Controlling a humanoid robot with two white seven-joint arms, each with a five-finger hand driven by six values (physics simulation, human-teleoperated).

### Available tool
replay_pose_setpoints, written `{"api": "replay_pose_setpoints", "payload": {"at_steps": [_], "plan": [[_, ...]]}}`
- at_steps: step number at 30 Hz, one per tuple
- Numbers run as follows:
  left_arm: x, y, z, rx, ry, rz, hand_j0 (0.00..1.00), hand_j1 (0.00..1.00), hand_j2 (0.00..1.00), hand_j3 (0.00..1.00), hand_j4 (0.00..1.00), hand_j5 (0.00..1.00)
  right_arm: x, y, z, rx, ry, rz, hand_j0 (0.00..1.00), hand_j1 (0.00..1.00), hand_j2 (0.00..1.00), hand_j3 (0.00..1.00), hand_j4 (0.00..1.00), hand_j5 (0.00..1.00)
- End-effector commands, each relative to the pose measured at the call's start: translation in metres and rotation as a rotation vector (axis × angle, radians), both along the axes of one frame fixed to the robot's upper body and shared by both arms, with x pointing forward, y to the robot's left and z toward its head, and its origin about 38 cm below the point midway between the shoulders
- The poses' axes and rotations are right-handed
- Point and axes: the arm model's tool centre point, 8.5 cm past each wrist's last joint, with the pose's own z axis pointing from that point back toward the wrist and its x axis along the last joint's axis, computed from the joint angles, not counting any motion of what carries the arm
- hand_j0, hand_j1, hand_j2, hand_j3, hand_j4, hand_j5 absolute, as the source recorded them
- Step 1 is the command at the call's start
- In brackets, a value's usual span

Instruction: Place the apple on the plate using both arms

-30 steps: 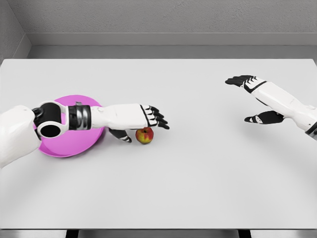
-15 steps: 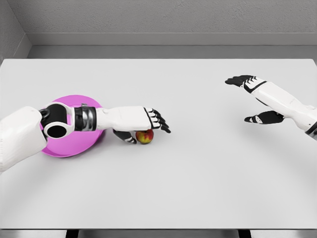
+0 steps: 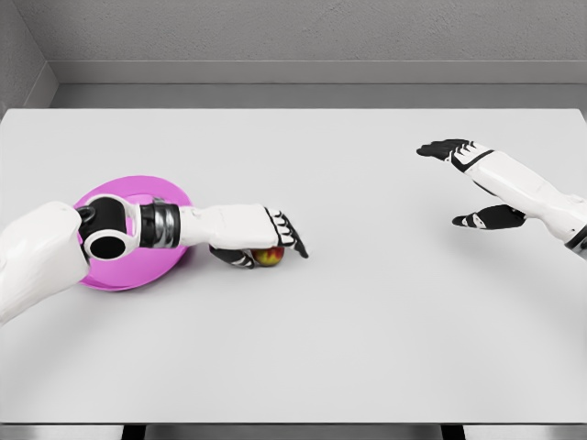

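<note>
Apple [image 3: 268, 258] sits on the white table [image 3: 367, 321] just right of the pink plate [image 3: 119, 275], tucked under the left hand [image 3: 261, 240], thumb and fingers curling round it but not clearly clamped. Right hand [image 3: 459, 148] hangs far off, fingers spread, so left's way closer.

Bright, even, diffuse light on a sharp render, with faint soft shadows and no glare.

Left hand [image 3: 266, 240] laid over the apple [image 3: 269, 257] on the white table [image 3: 367, 312], fingers curved down around it, just right of the pink plate [image 3: 128, 270]; right hand [image 3: 447, 148] raised far right, fingers spread.
</note>
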Motion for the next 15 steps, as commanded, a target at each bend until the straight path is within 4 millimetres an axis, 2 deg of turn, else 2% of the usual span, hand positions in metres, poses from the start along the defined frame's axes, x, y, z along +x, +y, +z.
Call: {"api": "replay_pose_setpoints", "payload": {"at_steps": [1, 3, 7, 10, 15], "plan": [[-0.0003, 0.0001, -0.0005, -0.001, 0.006, 0.002, 0.77, 0.77, 0.77, 0.77, 0.77, 0.77, 0.0000, -0.0002, 0.0005, 0.006, 0.001, -0.001, 1.00, 1.00, 1.00, 1.00, 1.00, 1.00], [-0.0011, 0.0002, -0.0017, -0.002, 0.010, 0.002, 0.77, 0.77, 0.77, 0.77, 0.77, 0.77, 0.0001, -0.0006, 0.0011, 0.009, 0.000, -0.002, 1.00, 1.00, 1.00, 1.00, 1.00, 1.00], [-0.0008, 0.0006, -0.0016, 0.008, 0.012, 0.000, 0.65, 0.65, 0.65, 0.65, 0.65, 0.65, -0.0008, -0.0008, -0.0007, 0.009, 0.004, -0.002, 1.00, 1.00, 1.00, 1.00, 1.00, 1.00], [-0.0008, 0.0014, -0.0018, 0.012, 0.013, 0.001, 0.61, 0.61, 0.61, 0.61, 0.61, 0.61, -0.0009, -0.0005, -0.0003, 0.009, 0.003, -0.001, 1.00, 1.00, 1.00, 1.00, 1.00, 1.00], [0.0011, 0.0015, 0.0024, 0.003, 0.010, 0.003, 0.61, 0.61, 0.61, 0.61, 0.61, 0.61, -0.0009, -0.0005, -0.0003, 0.009, 0.003, -0.001, 1.00, 1.00, 1.00, 1.00, 1.00, 1.00]]}}
